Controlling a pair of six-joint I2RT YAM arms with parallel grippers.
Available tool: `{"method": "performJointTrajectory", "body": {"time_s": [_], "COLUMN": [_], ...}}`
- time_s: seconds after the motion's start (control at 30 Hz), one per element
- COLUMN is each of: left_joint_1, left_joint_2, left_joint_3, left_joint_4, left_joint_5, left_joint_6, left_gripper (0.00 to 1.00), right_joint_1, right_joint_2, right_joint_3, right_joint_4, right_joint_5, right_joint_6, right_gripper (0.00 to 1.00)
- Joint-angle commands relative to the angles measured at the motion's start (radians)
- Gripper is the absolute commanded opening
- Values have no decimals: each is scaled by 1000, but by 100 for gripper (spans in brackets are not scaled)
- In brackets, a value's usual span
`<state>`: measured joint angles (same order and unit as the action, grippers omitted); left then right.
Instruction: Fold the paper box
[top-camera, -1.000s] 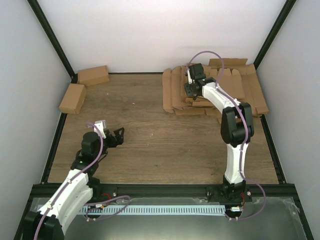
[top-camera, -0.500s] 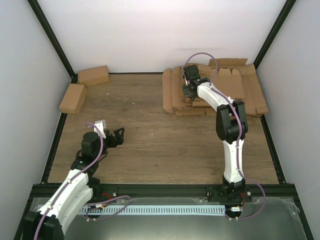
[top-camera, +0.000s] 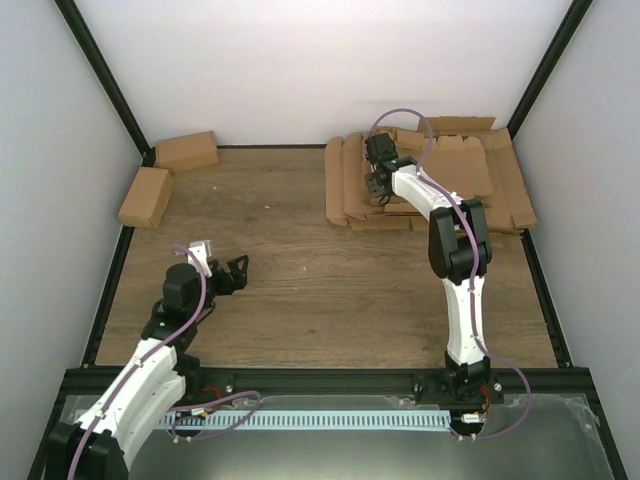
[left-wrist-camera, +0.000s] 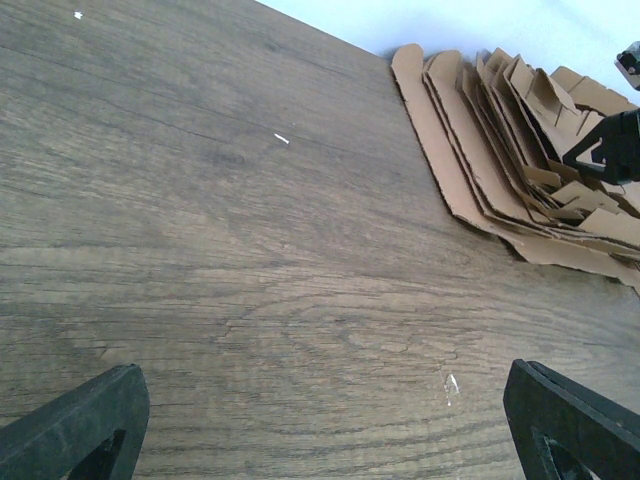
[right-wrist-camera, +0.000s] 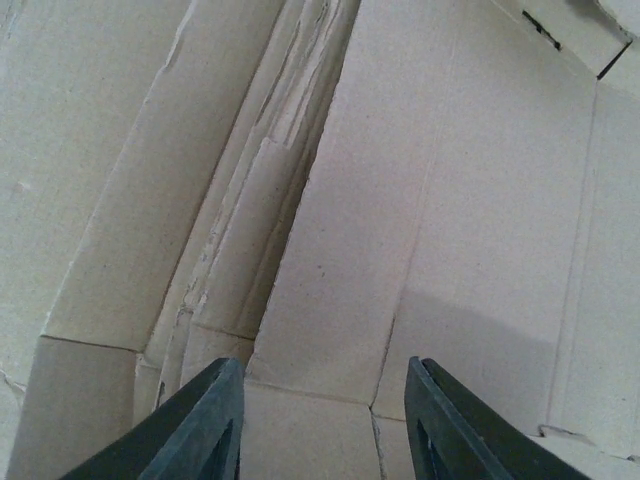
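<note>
Reaching over the far-right corner, the right arm (top-camera: 452, 240) has its wrist over the left side of the pile of flat cardboard blanks (top-camera: 500, 180). The paper box (right-wrist-camera: 430, 200) looks to be the top blank there, flat and unfolded, so folding has not begun. Above it the right gripper (right-wrist-camera: 322, 370) has its jaws half parted, holding nothing. The left gripper (top-camera: 236, 268) waits spread wide, well apart from the pile.

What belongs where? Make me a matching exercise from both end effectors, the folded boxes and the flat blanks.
1 left end effector
2 right end effector
3 folded boxes
4 stack of flat blanks

A far left corner
B open, just above the blanks
C far right side
D wide open, near left side

Pairs: 1-D, 2-B, 3-A, 4-C
</note>
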<state>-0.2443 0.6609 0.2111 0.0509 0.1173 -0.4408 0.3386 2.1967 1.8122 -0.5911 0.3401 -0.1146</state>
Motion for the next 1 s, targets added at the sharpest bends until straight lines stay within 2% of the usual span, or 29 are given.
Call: {"method": "performJointTrajectory", "body": {"time_s": [0.0, 0.23, 0.7, 0.97], "left_joint_1": [-3, -3, -3, -3], "left_joint_2": [-7, -9, -8, -9], "left_joint_3": [4, 4, 5, 4], "left_joint_4": [14, 13, 14, 11], "left_joint_5": [2, 3, 2, 2], "left_joint_6": [1, 2, 2, 2], "left_gripper": [100, 100, 100, 100], "right_joint_1": [23, 41, 40, 48], "right_joint_2": [13, 38, 66, -10], "right_joint_3": [46, 53, 50, 13], "right_joint_4": [-10, -10, -3, 57], "right_joint_5": [5, 60, 254, 303], "right_joint_6": [2, 3, 7, -3], "right_gripper": [49, 50, 46, 11]}}
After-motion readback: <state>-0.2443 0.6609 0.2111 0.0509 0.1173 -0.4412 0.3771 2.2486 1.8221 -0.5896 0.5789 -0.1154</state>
